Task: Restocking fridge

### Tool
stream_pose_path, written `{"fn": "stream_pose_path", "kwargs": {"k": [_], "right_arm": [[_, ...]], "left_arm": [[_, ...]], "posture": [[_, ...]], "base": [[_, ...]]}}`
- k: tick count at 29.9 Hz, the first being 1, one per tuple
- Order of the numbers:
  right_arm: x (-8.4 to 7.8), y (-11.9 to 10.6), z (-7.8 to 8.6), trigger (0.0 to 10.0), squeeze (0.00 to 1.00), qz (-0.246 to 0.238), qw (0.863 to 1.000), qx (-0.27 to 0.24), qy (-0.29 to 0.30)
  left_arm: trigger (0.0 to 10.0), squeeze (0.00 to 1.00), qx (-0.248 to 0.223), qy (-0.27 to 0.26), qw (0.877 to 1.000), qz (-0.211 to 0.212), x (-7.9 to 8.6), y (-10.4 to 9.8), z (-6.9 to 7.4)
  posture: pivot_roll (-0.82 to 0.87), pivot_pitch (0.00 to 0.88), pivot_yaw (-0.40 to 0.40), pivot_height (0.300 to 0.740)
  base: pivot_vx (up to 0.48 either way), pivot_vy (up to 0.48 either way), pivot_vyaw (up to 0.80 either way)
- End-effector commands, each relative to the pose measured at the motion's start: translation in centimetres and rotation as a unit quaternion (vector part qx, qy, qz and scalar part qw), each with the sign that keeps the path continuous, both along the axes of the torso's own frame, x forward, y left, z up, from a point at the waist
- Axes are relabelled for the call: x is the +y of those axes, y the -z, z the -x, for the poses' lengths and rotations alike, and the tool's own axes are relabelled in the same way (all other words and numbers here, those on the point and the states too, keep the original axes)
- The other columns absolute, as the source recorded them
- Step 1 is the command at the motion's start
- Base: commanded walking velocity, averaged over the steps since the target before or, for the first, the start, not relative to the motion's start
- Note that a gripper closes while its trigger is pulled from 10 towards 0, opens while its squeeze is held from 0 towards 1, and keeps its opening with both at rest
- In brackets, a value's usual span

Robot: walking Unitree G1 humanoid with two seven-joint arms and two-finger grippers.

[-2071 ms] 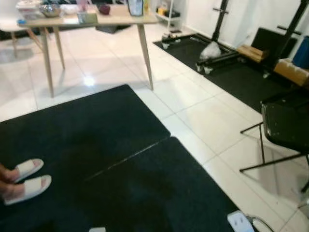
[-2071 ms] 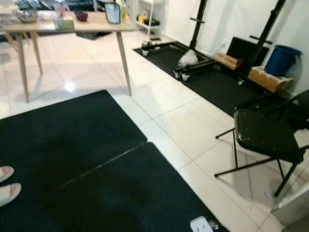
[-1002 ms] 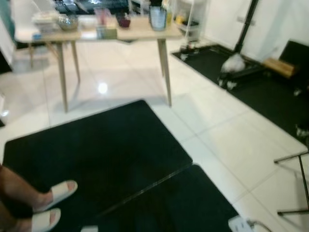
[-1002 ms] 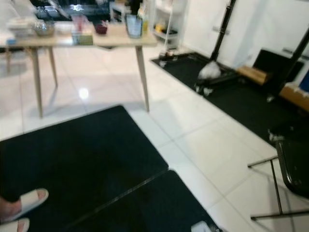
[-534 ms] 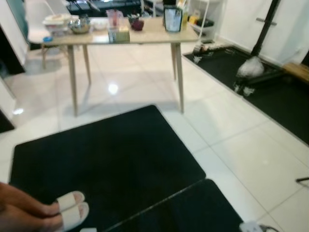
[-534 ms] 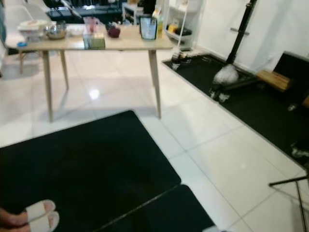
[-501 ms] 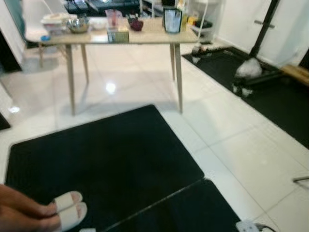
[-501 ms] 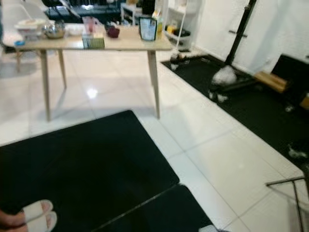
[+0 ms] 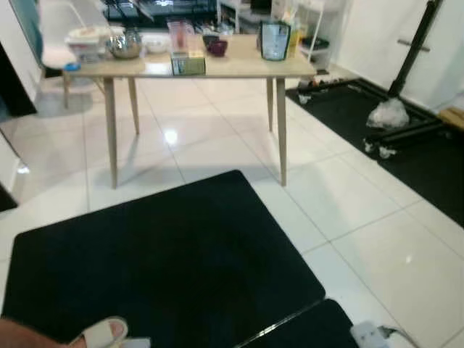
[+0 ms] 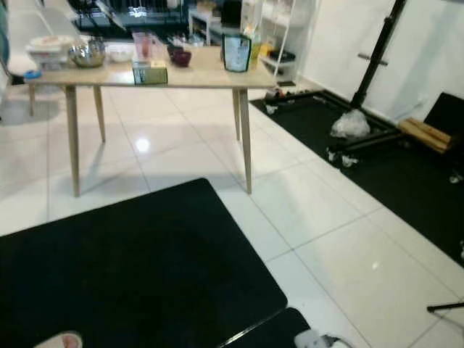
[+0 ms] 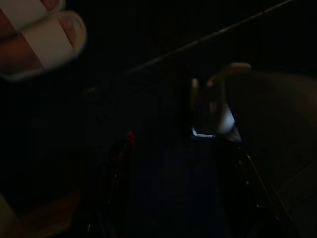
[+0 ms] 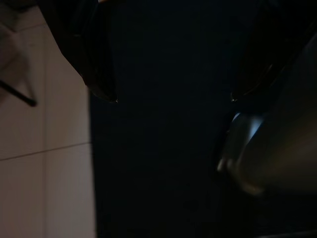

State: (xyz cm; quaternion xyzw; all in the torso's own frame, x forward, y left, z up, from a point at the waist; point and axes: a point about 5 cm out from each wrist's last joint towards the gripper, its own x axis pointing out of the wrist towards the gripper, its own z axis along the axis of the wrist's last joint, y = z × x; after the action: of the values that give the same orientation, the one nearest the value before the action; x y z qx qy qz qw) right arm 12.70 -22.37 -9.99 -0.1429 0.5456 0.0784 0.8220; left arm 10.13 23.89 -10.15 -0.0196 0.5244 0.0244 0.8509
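Both arms hang down over the black mat (image 9: 159,268). The right gripper (image 12: 168,96) is spread wide, holding nothing. The left gripper (image 11: 178,168) looks spread too. Far ahead stands the wooden table (image 9: 239,67).

A person's sandalled foot (image 9: 98,333) is cut off by the bottom edge.

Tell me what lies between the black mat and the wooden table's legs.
Bare glossy white tile floor separates the black mat from the wooden table, in both eye views.
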Motion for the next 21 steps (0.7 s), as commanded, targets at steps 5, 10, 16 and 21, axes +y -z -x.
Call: {"fn": "stream_pose_path", "kwargs": {"k": [5,10,16,21], "right_arm": [[-0.1,0.1,0.4,10.0,0.00,0.007,1.000,0.008,-0.001],[0.2,0.1,0.0,10.0,0.00,0.004,1.000,0.006,-0.004],[0.2,0.0,-0.3,10.0,0.00,0.003,1.000,0.003,-0.010],[0.1,-0.1,-0.3,10.0,0.00,0.005,1.000,0.004,-0.014]], "left_arm": [[10.0,0.00,-0.010,0.019,1.000,-0.008,0.4,-0.5,-1.3],[10.0,0.00,-0.013,0.018,1.000,-0.008,0.3,-0.5,-1.5],[10.0,0.00,-0.006,0.006,1.000,-0.001,-0.2,-0.1,-0.8],[10.0,0.00,0.001,0.009,1.000,0.000,-0.6,0.1,-0.3]], "posture": [[-0.03,0.000,-0.010,0.740],[-0.03,0.000,-0.019,0.740],[-0.02,0.000,-0.031,0.740],[-0.02,0.000,-0.029,0.740]], "base": [[0.364,0.000,0.00],[0.364,0.000,0.00],[0.363,0.000,0.00],[0.364,0.000,0.00]]}}
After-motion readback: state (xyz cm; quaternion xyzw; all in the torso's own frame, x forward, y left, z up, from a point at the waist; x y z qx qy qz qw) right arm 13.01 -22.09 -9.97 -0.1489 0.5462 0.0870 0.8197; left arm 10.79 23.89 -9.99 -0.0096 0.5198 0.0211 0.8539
